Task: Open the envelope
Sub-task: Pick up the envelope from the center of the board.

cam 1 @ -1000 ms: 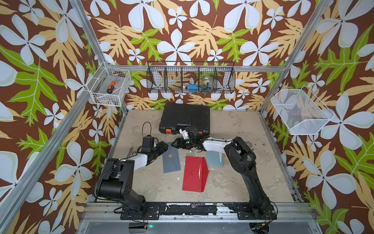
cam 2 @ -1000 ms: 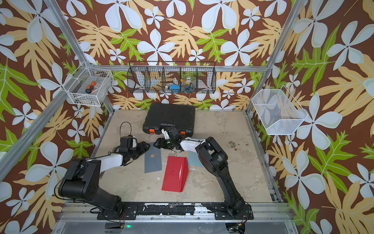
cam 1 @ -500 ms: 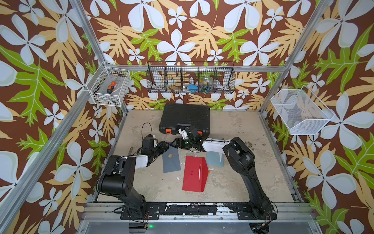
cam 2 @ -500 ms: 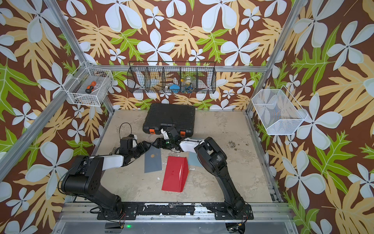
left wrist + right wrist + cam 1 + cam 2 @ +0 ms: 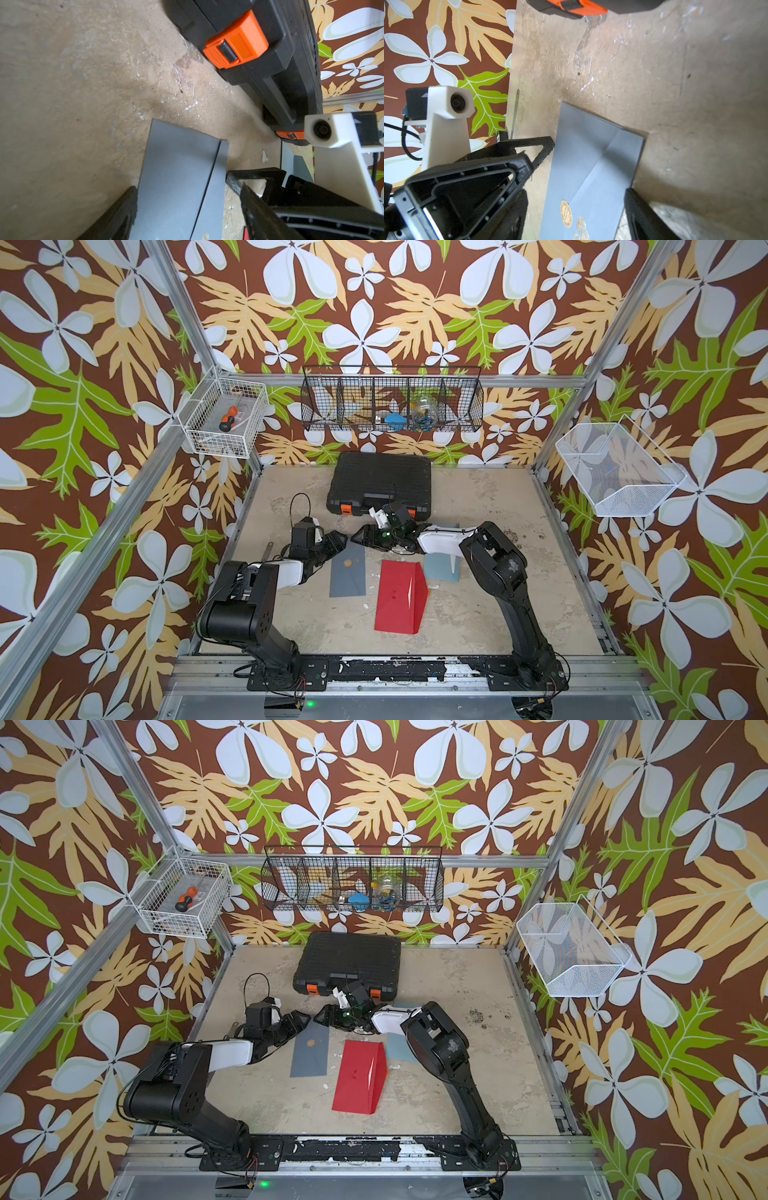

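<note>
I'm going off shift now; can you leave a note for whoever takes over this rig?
Left gripper: fingers open, at the far end of the grey-blue paper envelope, holding nothing.
Right gripper: open, facing it at that end, also empty.
Envelope lies flat on the beige table, sealed shut by a round gold sticker.
Done: both arms in place.
Left: break the seal, open the envelope.

Black case (image 5: 379, 481) blocking the back (latches (image 5: 345, 509) forward), red envelope (image 5: 398, 597) mid-table, open tabletop (image 5: 457, 614) to its right

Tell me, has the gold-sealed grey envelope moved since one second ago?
Yes. The gold-sealed grey envelope has shifted and turned slightly in front of the black case.
</note>
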